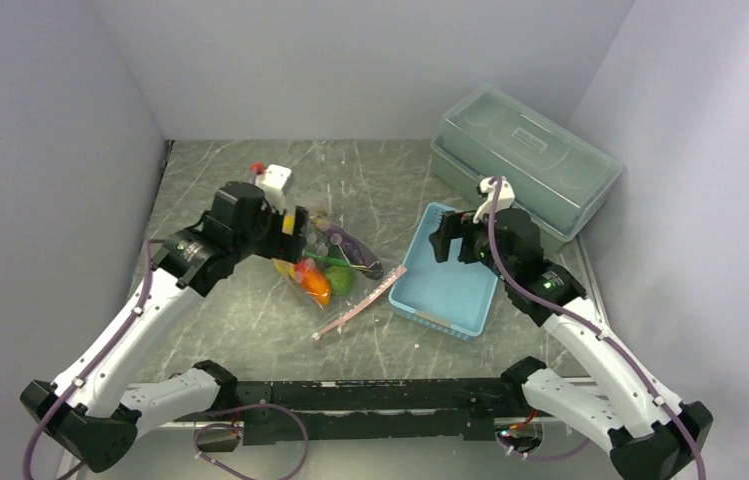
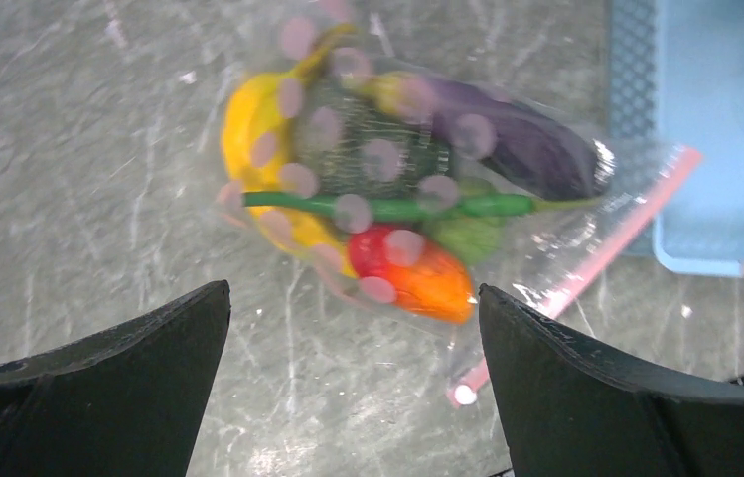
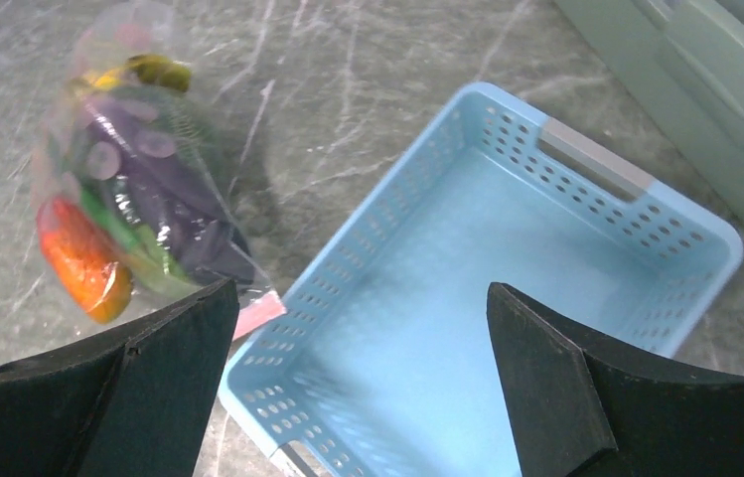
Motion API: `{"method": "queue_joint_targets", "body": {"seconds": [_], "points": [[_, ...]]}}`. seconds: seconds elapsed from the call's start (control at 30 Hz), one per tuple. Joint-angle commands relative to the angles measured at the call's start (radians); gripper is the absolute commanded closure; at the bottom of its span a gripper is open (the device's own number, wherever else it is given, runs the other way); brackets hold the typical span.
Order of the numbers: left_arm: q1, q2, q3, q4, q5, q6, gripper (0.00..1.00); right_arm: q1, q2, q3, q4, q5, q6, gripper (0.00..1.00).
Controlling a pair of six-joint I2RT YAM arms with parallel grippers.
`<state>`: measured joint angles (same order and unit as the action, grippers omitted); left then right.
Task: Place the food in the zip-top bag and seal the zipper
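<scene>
While your left end effector [image 2: 353,293] and right end effector [image 3: 363,288] are hanging wide open, holding nothing, the filled zip-top bag [image 1: 335,262] is lying on the counter [image 1: 250,325].
You are facing one bag, thin, crinkly and probably slippery, just left of one blue basket [image 1: 450,290]. It is carrying six light toys: bananas [image 2: 248,129], melon [image 2: 368,139], eggplant [image 2: 526,149], green vegetable [image 2: 397,209], lime fruit [image 2: 469,238] and orange-red piece [image 2: 417,280]. Pinching the stiffer pink zipper [image 2: 606,253] looks safest.

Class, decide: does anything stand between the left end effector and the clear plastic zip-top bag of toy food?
Nothing visible does. The open left end effector hangs over the clear plastic zip-top bag, with no object between.
</scene>
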<state>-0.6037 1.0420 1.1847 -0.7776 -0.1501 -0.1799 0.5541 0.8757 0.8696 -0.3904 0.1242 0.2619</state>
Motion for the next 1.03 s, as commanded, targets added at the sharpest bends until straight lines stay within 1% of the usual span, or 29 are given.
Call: {"method": "queue_joint_targets", "body": {"seconds": [0.0, 0.13, 0.27, 0.5, 0.73, 1.0], "points": [[0.125, -0.044, -0.021, 0.025, 0.098, -0.042, 0.00, -0.123, -0.060, -0.042, 0.027, -0.081, 0.076, 0.00], [0.185, -0.084, -0.054, 0.052, 0.062, -0.070, 0.00, -0.190, -0.133, -0.097, 0.053, -0.054, 0.107, 0.00], [0.211, -0.143, -0.093, 0.098, 0.041, -0.080, 0.00, -0.194, -0.205, -0.153, 0.106, -0.054, 0.075, 0.00], [0.211, -0.262, -0.156, 0.150, 0.045, -0.049, 0.00, -0.194, -0.286, -0.207, 0.171, -0.048, 0.043, 0.00], [0.211, -0.375, -0.216, 0.180, 0.008, -0.046, 0.00, -0.194, -0.366, -0.247, 0.219, -0.064, 0.029, 0.00], [0.212, -0.428, -0.241, 0.205, 0.042, -0.030, 0.00, -0.192, -0.419, -0.265, 0.229, -0.066, 0.028, 0.00]]}}
